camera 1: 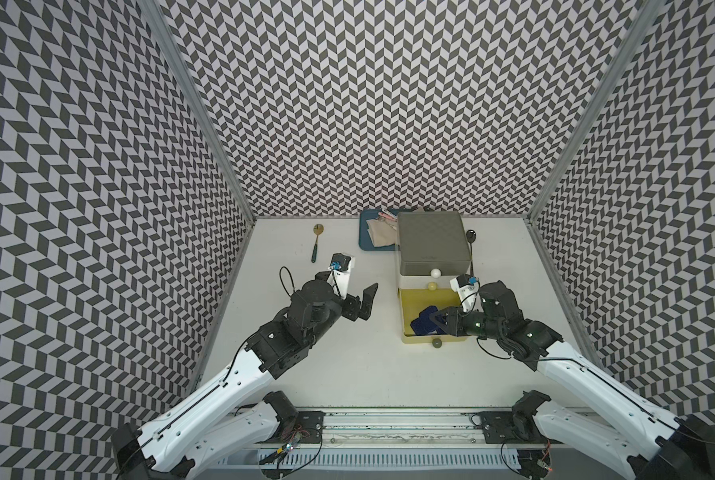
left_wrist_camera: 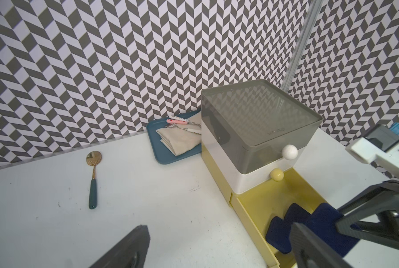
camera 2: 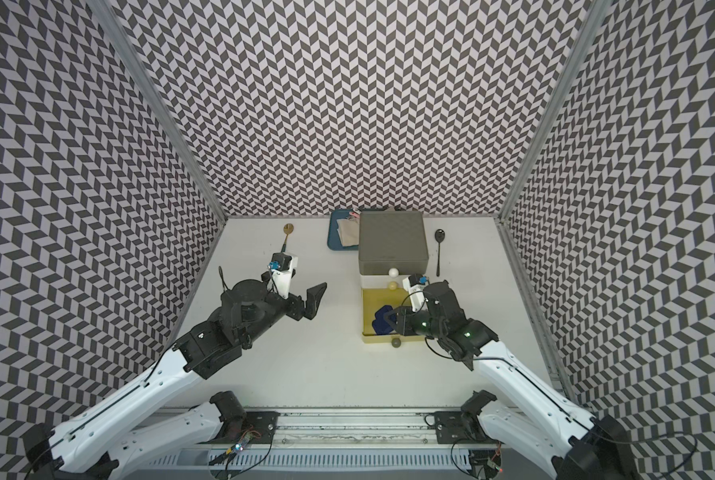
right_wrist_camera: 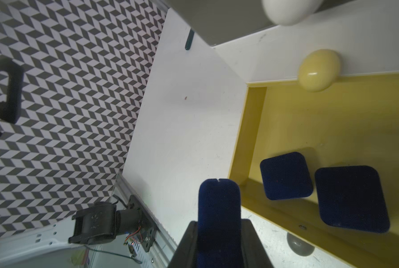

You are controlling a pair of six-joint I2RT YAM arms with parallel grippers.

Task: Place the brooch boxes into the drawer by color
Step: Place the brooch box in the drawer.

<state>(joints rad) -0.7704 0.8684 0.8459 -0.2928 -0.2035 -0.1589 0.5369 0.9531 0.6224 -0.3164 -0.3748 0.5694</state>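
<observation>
**A navy box in my right fingers, over the open yellow drawer**

My right gripper [right_wrist_camera: 219, 236] is clamped on a navy brooch box [right_wrist_camera: 219, 204]. The box stands on its edge between my two black fingers [right_wrist_camera: 254, 243], with its thin side towards the wrist camera. In both top views this gripper reaches from the right over the yellow bottom drawer [camera 1: 428, 295], which is pulled out, and sits close to the drawer's front wall. The held box hangs above the drawer floor.

Two lying navy boxes [right_wrist_camera: 286, 176] are flat on the drawer floor, just beside each other and near the same front wall.

The drawer chest [camera 1: 432, 241] stands at the back of the table [camera 1: 347, 365]. Its grey top tier and white middle tier are pushed in.

My left gripper [camera 1: 360, 309] has its fingers [left_wrist_camera: 129, 246] wide apart and holds nothing. It hangs over bare table to the left of the chest.

A blue tray [camera 1: 366, 243] with a folded napkin [left_wrist_camera: 180, 141] lies against the chest at the back. A gold spoon [camera 1: 316, 241] lies left of the tray, and a black spoon [camera 2: 439, 249] lies right of the chest.
</observation>
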